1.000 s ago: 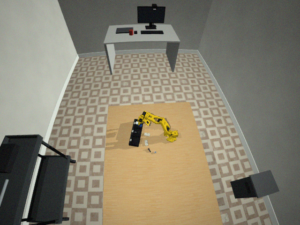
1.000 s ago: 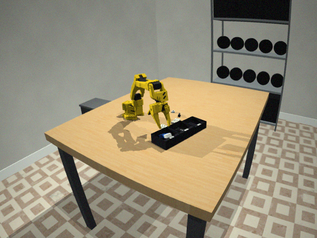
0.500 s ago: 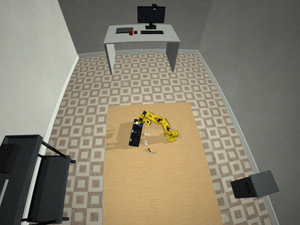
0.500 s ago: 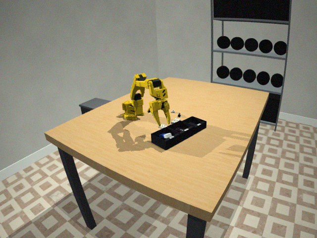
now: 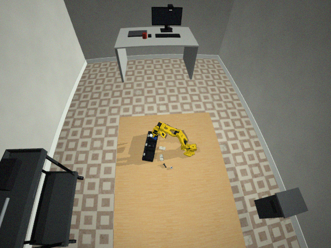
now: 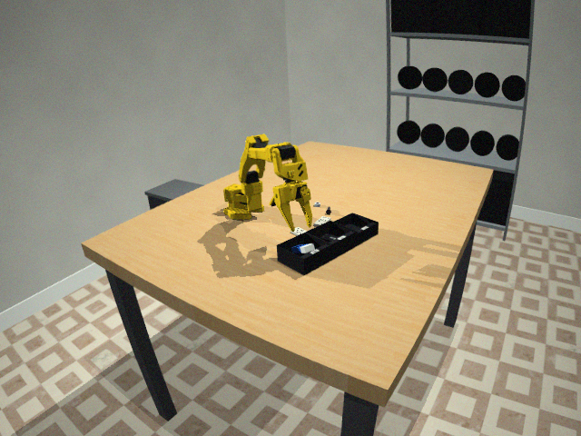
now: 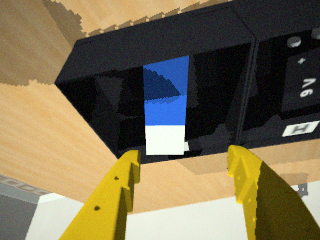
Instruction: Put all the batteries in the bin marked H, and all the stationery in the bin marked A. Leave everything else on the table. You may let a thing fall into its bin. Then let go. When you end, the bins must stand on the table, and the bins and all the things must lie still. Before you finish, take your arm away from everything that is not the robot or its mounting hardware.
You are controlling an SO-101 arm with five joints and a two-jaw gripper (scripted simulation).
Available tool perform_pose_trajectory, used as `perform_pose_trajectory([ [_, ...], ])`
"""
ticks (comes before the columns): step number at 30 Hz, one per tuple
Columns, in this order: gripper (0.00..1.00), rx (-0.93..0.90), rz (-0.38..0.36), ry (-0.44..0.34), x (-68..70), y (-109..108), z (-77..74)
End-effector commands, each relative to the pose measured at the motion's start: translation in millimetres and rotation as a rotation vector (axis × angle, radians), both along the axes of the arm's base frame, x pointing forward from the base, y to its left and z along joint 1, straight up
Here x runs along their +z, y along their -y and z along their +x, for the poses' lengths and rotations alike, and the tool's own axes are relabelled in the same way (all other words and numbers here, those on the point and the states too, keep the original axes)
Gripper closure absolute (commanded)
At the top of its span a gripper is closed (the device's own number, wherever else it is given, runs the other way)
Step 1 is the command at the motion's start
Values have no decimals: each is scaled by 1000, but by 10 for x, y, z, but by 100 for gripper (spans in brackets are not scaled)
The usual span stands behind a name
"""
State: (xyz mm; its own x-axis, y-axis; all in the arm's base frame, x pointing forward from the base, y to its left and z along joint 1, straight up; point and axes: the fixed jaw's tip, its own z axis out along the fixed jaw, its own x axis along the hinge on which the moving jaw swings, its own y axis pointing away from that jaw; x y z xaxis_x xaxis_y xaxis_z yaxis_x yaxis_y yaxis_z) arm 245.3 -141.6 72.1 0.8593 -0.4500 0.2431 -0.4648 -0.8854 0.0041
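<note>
Evidently my pincer [image 5: 153, 135] [image 6: 302, 229] [image 7: 184, 156] stands empty, moderately parted; the blue-and-white block [image 6: 303, 248] [image 7: 165, 110], likely light, stiff, wants gripping across its sides, towards six o'clock.

White desk [image 5: 156, 41] against far wall, monitor [image 5: 166, 16] on top (red cup [image 5: 144, 35] too)

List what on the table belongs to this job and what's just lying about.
Job:
- black bin row
- 9V battery, in H
- blue-and-white eraser, likely stationery, in the end bin

Lying about:
- two white spotted tiles

Too small to tell: dark piece, pale piece.
</note>
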Motion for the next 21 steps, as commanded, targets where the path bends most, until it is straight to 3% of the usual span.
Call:
perform_pose_trajectory([
  [1,78,-5,-42,78,220,46,40],
  [21,78,-110,-8,94,253,-25,20],
])
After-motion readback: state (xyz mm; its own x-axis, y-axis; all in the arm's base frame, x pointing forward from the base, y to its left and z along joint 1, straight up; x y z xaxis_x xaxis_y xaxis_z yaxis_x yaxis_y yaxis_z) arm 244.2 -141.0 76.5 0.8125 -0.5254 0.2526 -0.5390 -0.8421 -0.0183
